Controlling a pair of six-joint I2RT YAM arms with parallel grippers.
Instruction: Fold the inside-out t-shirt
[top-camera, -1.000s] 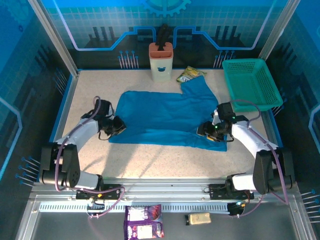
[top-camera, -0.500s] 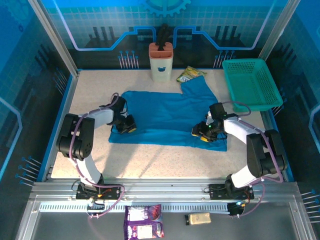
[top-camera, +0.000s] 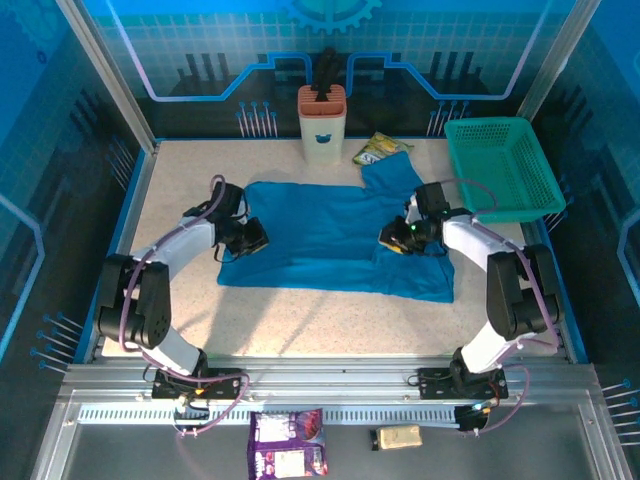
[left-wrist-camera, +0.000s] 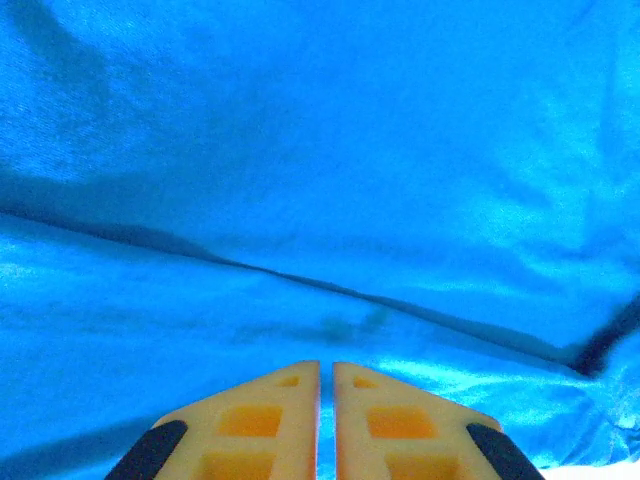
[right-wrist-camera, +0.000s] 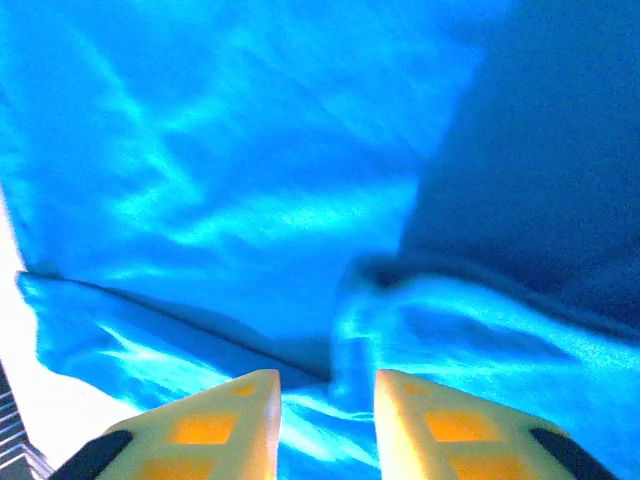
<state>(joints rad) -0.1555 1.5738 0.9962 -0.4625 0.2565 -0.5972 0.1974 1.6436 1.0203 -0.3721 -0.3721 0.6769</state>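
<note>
The inside-out t-shirt (top-camera: 330, 235) lies spread flat in the middle of the table, plain blue, with one sleeve pointing to the back. My left gripper (top-camera: 250, 238) hovers over its left edge. In the left wrist view its yellow fingers (left-wrist-camera: 270, 420) are pressed almost together at the gripper's tip (left-wrist-camera: 326, 365), with a sliver of blue cloth (left-wrist-camera: 320, 150) between them. My right gripper (top-camera: 393, 238) sits on the shirt's right part. Its jaws (right-wrist-camera: 328, 375) stand apart, and a raised ridge of cloth (right-wrist-camera: 355, 330) sits between them, nearer the right finger.
A teal mesh basket (top-camera: 500, 165) stands at the far right. A beige holder (top-camera: 322, 125) and a snack packet (top-camera: 378, 148) sit at the back, beyond the shirt. A purple packet (top-camera: 288, 445) and a small yellow item (top-camera: 398, 436) lie below the front rail.
Both grippers have moved inward and farther back over the shirt. The right jaws have narrowed around a cloth ridge. The left jaws stayed shut.
</note>
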